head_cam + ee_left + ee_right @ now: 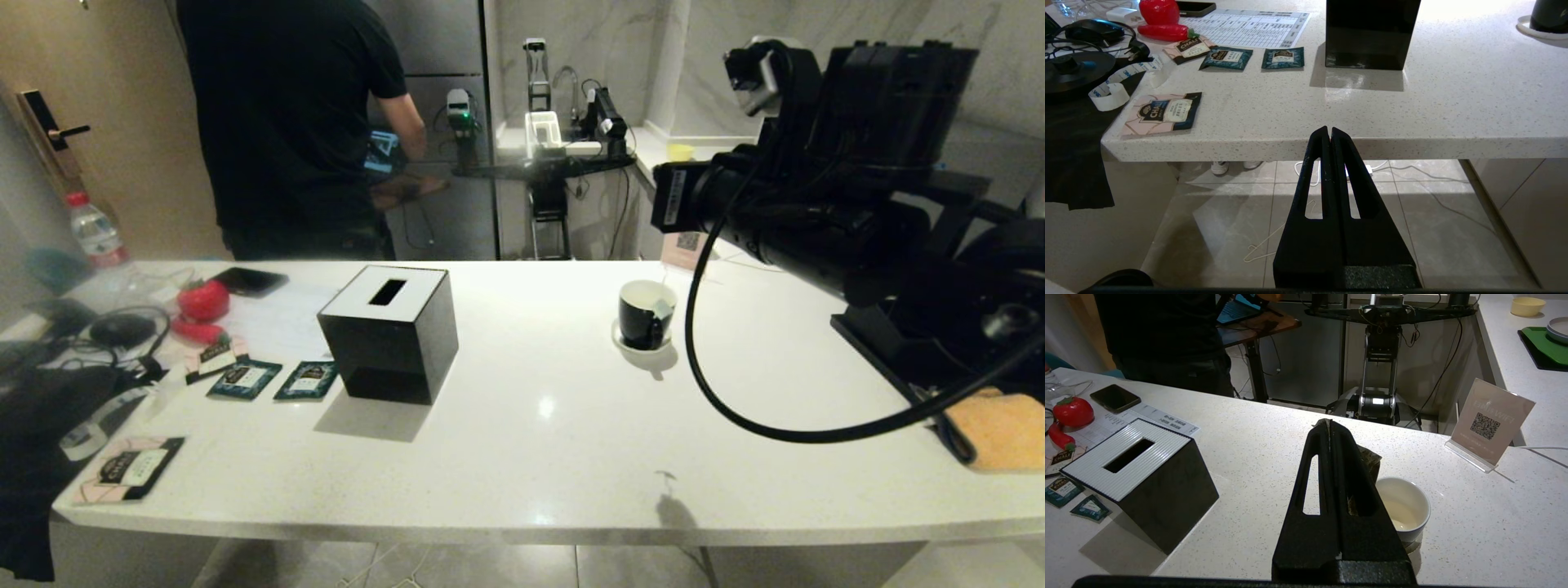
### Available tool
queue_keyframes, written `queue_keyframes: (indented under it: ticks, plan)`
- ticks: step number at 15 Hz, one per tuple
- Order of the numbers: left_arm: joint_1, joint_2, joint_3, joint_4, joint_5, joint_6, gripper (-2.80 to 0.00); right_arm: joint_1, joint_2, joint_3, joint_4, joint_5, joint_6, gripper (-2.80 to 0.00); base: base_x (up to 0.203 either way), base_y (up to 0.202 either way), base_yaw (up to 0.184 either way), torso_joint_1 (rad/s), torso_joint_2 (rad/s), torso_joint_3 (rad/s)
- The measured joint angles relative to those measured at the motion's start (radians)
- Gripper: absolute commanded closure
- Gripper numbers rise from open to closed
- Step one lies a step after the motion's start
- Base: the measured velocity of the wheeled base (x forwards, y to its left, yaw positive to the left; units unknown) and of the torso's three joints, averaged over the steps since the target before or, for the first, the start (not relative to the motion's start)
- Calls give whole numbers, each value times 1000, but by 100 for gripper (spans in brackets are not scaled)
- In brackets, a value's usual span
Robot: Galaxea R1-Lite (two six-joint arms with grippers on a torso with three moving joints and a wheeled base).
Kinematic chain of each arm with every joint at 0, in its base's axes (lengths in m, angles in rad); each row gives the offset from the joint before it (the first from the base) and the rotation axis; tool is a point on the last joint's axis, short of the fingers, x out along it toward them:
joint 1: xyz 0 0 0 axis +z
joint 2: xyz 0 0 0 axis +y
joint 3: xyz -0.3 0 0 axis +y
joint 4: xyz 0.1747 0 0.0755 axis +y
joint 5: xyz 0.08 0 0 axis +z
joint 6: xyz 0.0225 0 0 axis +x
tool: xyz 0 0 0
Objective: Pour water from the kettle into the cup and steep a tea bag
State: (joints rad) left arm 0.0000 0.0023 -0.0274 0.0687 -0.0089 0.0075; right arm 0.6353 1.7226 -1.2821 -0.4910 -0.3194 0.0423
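Observation:
The black cup (643, 317) with a white inside stands on its white saucer (624, 340) right of the table's middle. In the right wrist view, the cup (1406, 506) holds a shallow pale pool. My right gripper (1329, 423) is shut on the string of the grey-brown tea bag (1371, 462). The bag hangs behind one finger, beside and above the cup's rim. In the head view the tea bag (663, 309) shows at the cup's rim, while my right arm hides the fingers. My left gripper (1329, 130) is shut and empty, low before the table's front edge. The kettle is out of view.
A black tissue box (388, 331) with a white top stands left of centre. Teal sachets (245, 378), a red toy tomato (204, 300) and cables clutter the left end. A QR sign (1490, 424) stands behind the cup. A person (286, 122) stands beyond the table.

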Motion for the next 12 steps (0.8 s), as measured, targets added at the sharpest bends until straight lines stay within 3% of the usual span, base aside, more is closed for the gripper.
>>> queue_keyframes:
  ticks: [4,8,12]
  plan:
    - [0,0,1,-17,0,57,0,12,1,3,0,-1,-7,0,0,0,0,0,0,0]
    - [0,0,3,-17,0,5,0,15,4,5,0,1,-14,0,0,0,0,0,0,0]
    - [0,0,2,-17,-2,-1,0,15,12,4,-1,1,-13,0,0,0,0,0,0,0]
